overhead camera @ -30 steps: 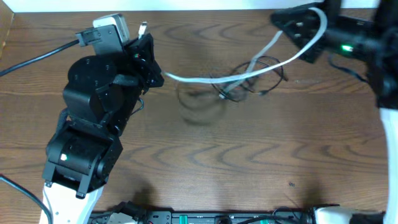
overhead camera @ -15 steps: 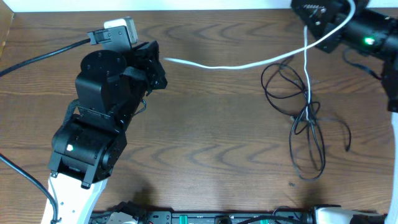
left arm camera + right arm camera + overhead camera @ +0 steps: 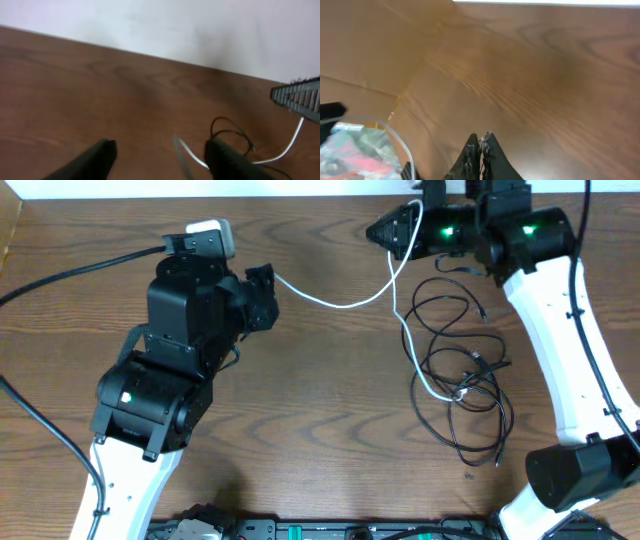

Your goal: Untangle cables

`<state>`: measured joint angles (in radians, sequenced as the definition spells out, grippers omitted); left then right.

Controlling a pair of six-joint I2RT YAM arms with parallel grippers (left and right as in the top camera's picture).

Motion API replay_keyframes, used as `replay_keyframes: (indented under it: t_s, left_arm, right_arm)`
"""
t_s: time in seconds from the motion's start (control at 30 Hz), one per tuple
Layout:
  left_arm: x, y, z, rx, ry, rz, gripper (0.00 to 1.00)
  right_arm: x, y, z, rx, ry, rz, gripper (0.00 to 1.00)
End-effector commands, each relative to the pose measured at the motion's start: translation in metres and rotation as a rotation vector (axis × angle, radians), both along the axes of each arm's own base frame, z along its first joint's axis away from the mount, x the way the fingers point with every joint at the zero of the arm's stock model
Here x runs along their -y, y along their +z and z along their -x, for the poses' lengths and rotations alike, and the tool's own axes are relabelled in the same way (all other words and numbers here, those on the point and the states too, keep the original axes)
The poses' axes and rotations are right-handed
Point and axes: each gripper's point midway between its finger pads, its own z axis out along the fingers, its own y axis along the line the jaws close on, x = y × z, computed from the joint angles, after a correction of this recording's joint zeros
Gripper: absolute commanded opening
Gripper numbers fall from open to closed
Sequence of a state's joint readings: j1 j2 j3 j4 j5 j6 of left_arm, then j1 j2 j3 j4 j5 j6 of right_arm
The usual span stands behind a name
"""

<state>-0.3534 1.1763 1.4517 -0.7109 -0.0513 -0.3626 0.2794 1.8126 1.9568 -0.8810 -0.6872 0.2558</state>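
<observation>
- The left jaws stand apart and grip nothing; in the left wrist view the two fingers (image 3: 97,157) are spread over bare tabletop (image 3: 100,85), and the loose end of the white cable (image 3: 335,304) lies just ahead of them
- The right jaws are clenched: the right wrist view shows the tips pressed together. From overhead the white cable hangs from them at the far side of the tabletop, so I judge they are pinching it, though the pinch itself is not visible
- From that grip one run of the white cable sags left towards the left arm (image 3: 170,330). The other drops nearwards into the black cables (image 3: 470,370), a loose heap of loops at the right, beside the right arm (image 3: 545,310)
- Step in hand, as I read it: drawing the white cable clear of the black loops, its left end lying free
- To do it well, lift and draw slowly away from the heap, so the white cable slides out rather than dragging the loops along
- Watch the spot where the white cable crosses the black loops near the middle of the heap; that is the likely snag
- If the heap begins to travel, the left jaws could pin a black loop to the tabletop while the right pulls
</observation>
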Motion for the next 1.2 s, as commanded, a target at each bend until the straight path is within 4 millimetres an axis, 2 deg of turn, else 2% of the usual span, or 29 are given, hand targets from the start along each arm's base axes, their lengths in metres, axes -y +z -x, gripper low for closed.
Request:
replay_keyframes:
  t_s: [0.0,0.07,0.13,0.2,0.23,0.27,0.37,0.4,0.43,0.47,0.53,0.7,0.77,0.83,0.9,1.0,1.03,1.07,1.1,1.13,1.17]
  left_arm:
    - [0.004,-0.009,-0.004,-0.035,-0.022,-0.008,0.71]
    - [0.008,-0.017,-0.007,-0.063,-0.037,-0.008,0.74]
    - [0.009,-0.022,-0.01,-0.076,-0.037,-0.015,0.75]
    - [0.01,-0.025,-0.013,-0.08,-0.042,-0.027,0.75]
    - [0.01,-0.025,-0.013,-0.076,-0.05,-0.038,0.75]
    - [0.01,-0.024,-0.013,-0.073,-0.056,-0.049,0.75]
    - [0.008,-0.023,-0.014,-0.066,-0.057,-0.058,0.75]
    - [0.008,-0.023,-0.014,-0.066,-0.056,-0.059,0.75]
    - [0.008,-0.024,-0.014,-0.067,-0.055,-0.059,0.75]
    - [0.007,-0.024,-0.014,-0.066,-0.054,-0.058,0.75]
    - [0.007,-0.024,-0.014,-0.066,-0.054,-0.058,0.75]
    - [0.007,-0.024,-0.014,-0.066,-0.054,-0.058,0.75]
    - [0.007,-0.024,-0.014,-0.066,-0.054,-0.058,0.75]
    - [0.007,-0.024,-0.014,-0.067,-0.054,-0.058,0.8]
    - [0.007,-0.024,-0.014,-0.067,-0.054,-0.059,0.95]
    - [0.007,-0.024,-0.014,-0.067,-0.054,-0.059,0.97]
    - [0.007,-0.024,-0.014,-0.067,-0.054,-0.059,0.97]
    - [0.007,-0.024,-0.014,-0.067,-0.054,-0.059,0.97]
    - [0.007,-0.024,-0.014,-0.067,-0.054,-0.059,0.97]
    - [0.007,-0.024,-0.014,-0.067,-0.054,-0.059,0.97]
    - [0.007,-0.024,-0.014,-0.067,-0.054,-0.059,0.97]
  right_arm:
    - [0.011,0.001,-0.006,0.021,-0.081,0.064,0.01]
    - [0.013,0.003,-0.008,0.036,-0.092,0.069,0.01]
    - [0.007,0.018,-0.01,0.078,-0.068,0.032,0.01]
    - [-0.001,0.067,-0.007,0.188,-0.007,-0.074,0.01]
    - [0.0,0.085,-0.007,0.229,-0.011,-0.093,0.01]
    - [0.002,0.112,-0.005,0.295,-0.016,-0.114,0.01]
    - [0.009,0.176,0.008,0.457,-0.034,-0.149,0.01]
    - [0.014,0.194,0.013,0.501,-0.056,-0.15,0.01]
    - [0.018,0.203,0.015,0.522,-0.079,-0.144,0.01]
    - [0.023,0.207,0.017,0.534,-0.106,-0.122,0.01]
    - [0.029,0.199,0.015,0.518,-0.135,-0.077,0.01]
    - [0.059,0.145,-0.003,0.388,-0.259,0.115,0.01]
    - [0.071,0.136,-0.012,0.375,-0.295,0.154,0.01]
    - [0.09,0.13,-0.024,0.367,-0.357,0.184,0.01]
    - [0.114,0.129,-0.04,0.376,-0.427,0.204,0.01]
    - [0.166,0.137,-0.066,0.431,-0.558,0.228,0.01]
    - [0.175,0.14,-0.07,0.445,-0.579,0.23,0.01]
    - [0.203,0.148,-0.078,0.481,-0.644,0.231,0.01]
    - [0.22,0.154,-0.081,0.501,-0.682,0.234,0.01]
    - [0.255,0.164,-0.085,0.537,-0.762,0.234,0.01]
    - [0.277,0.169,-0.085,0.543,-0.823,0.229,0.01]
